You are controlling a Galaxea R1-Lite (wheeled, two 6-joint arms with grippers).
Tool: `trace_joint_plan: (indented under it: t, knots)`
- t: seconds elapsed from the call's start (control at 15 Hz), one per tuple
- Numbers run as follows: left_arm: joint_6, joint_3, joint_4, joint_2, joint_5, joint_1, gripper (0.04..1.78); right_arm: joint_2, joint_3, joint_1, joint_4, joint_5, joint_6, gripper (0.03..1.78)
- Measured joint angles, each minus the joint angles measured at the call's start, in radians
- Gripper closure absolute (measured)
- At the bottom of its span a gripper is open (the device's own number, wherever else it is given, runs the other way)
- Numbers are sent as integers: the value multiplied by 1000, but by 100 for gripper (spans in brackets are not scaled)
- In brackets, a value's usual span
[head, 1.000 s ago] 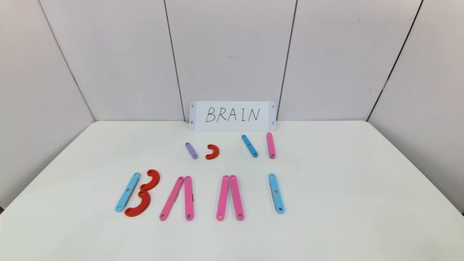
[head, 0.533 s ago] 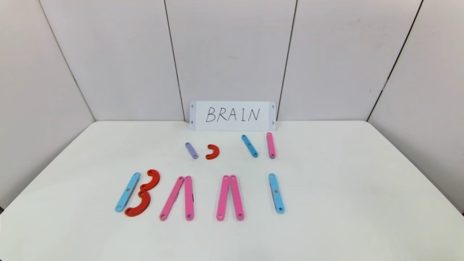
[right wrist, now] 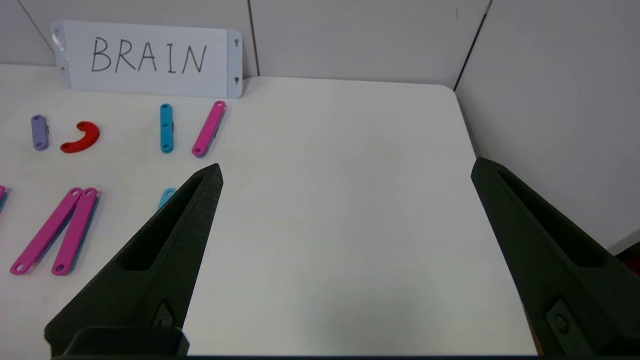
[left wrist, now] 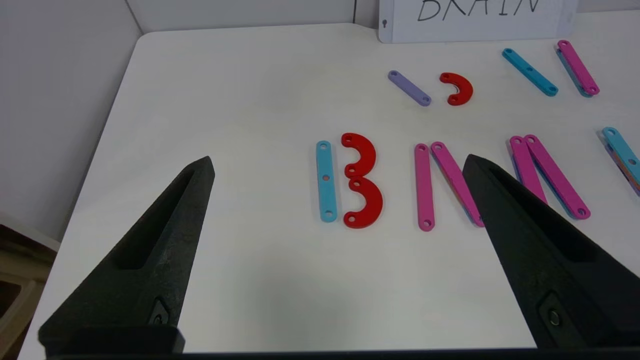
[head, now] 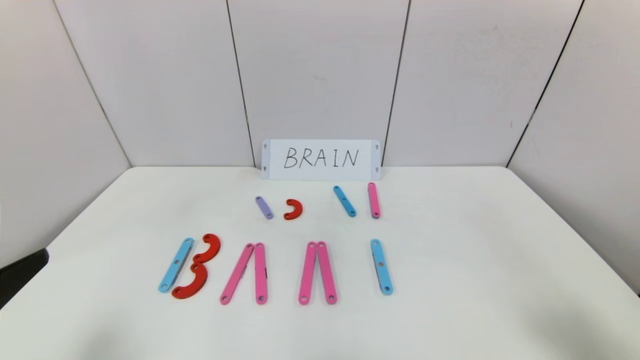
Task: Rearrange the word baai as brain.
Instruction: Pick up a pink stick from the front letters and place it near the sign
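White worktop (head: 450, 300) lies before me. At its left edge a sliver of my left arm (left wrist: 337, 162) has just come into the head view, its gripper released; my right gripper (right wrist: 345, 170) hangs released too. Mid-worktop, the word (head: 275, 270) of flat plastic strips and arcs sits untouched, spare pieces beyond.

We hold our left gripper (left wrist: 337, 160) above the table's near left part, its two dark tapered fingers (left wrist: 150, 250) spread wide with nothing between them. In the head view only a dark sliver of our left arm (head: 22, 272) shows at the left edge, low beside the table. Our right gripper (right wrist: 345, 167) hangs over the right part of the table, its fingers (right wrist: 545, 260) likewise spread wide and bare. Our right arm does not show in the head view at all. Neither gripper touches anything; both point forward toward the far wall, tips raised off the surface.
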Motion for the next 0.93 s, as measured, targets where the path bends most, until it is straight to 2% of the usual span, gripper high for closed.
trace_joint_plan:
  t: [0.4,0.67,0.93]
  knots:
    - [7,-186,22,380,-79,-4,8,356,-201,39,40,90,0,7]
    - [55,-260,105,550,-159,-53,8,513,-293,59,94,204,1,7]
    - [67,-307,172,680,-169,-132,8,618,-322,86,89,223,-1,7]
